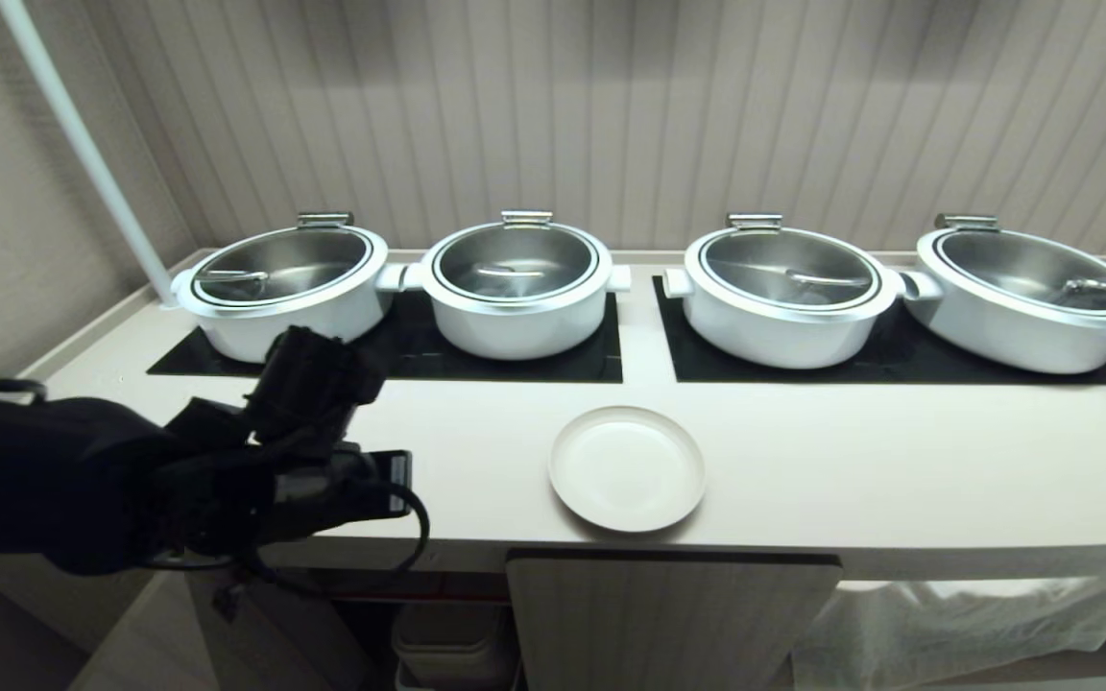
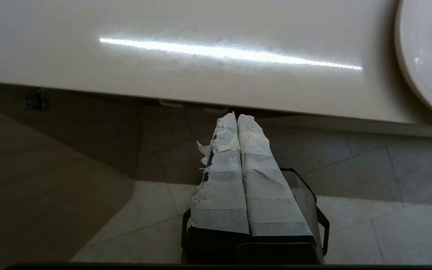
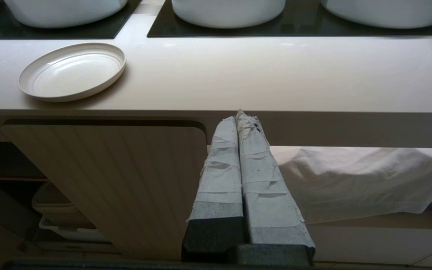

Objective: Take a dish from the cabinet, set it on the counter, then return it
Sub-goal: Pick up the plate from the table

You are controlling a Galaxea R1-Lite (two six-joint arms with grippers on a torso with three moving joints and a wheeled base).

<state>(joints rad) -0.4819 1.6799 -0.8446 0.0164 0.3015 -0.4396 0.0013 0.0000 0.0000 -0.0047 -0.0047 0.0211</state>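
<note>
Off-white and matte, the dish [image 1: 627, 468] lies flat on the counter [image 1: 899, 461], in the lower centre of the head view, close to the front edge. This suggests the setting-down step is done and the return is left.

The left gripper [image 2: 237, 119] is clenched on nothing; its taped fingers [image 2: 255, 165] press together. It hangs at the lower left of the head view, apart from the dish.

The right gripper [image 3: 240, 115] is also closed and empty, parked low before the cabinet [image 3: 126, 180], whose fluted door stands open, probably for putting the dish back.
</note>
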